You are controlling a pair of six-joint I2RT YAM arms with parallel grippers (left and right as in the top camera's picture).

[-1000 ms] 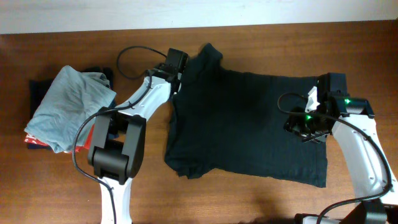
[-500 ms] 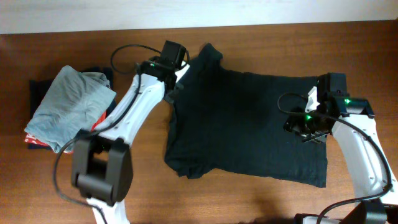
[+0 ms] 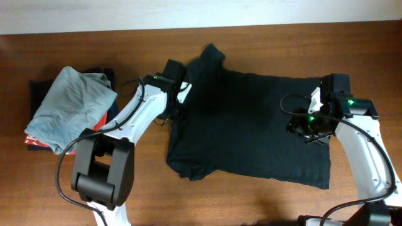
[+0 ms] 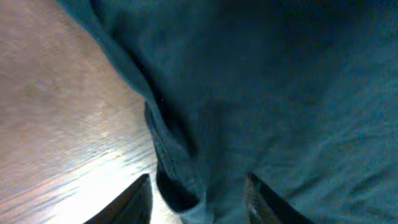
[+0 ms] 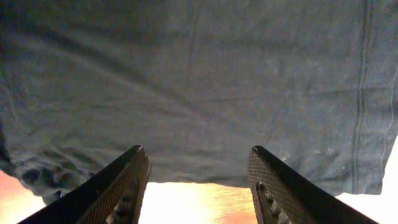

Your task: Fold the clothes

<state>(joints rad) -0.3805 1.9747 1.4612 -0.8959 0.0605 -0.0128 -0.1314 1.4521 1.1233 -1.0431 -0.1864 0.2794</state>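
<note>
Crosswise; black T-shirt, neck leftward

Reddish-brown wooden surface, grain running lengthwise, fills nearly all of the overhead view. On the far side of the left gripper and the right gripper we note a pale off-white strip along the surface's edge; wall or floor, we cannot tell. Light is soft and even, shadows faint. Bare wood just beside the left gripper shows bright glare; wood near the right gripper glows orange-white.
</note>
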